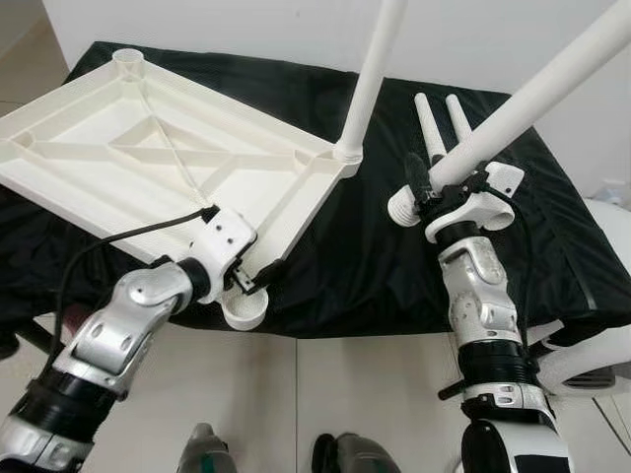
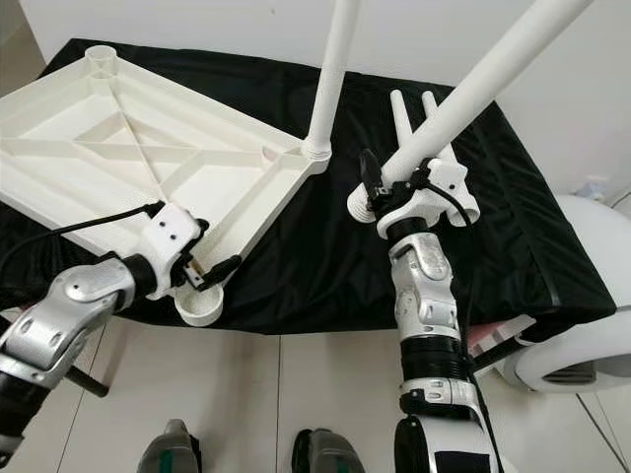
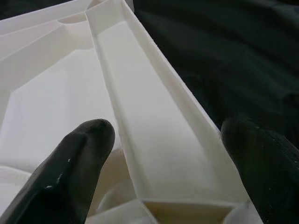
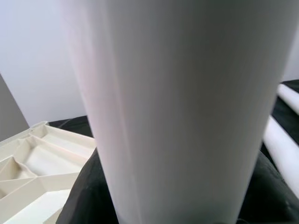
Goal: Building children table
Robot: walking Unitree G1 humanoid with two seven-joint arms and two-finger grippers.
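Upturned white tabletop [image 1: 148, 163] on black-draped bench [image 1: 375, 256], near corner overhanging the bench edge; left gripper [image 1: 254, 279] is open around its rim there. One leg [image 1: 370, 84] stands upright in the far-right corner socket. Right gripper [image 1: 434, 192] grasps a second leg [image 1: 537, 94] (long axis slanting up-right), above two spare legs [image 1: 442, 123].

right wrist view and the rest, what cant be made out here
- Right wrist view: the held leg blocks the right gripper's fingers.
- Eye views: the tops of the held leg and the standing leg are cut off by the frame edge.
- Eye views: the tabletop's left corner runs past the edge.
- Left gripper: its wrist hides how its fingers stand around the rim; the left wrist view shows them astride it.
- Two spare legs: partly behind the right gripper.
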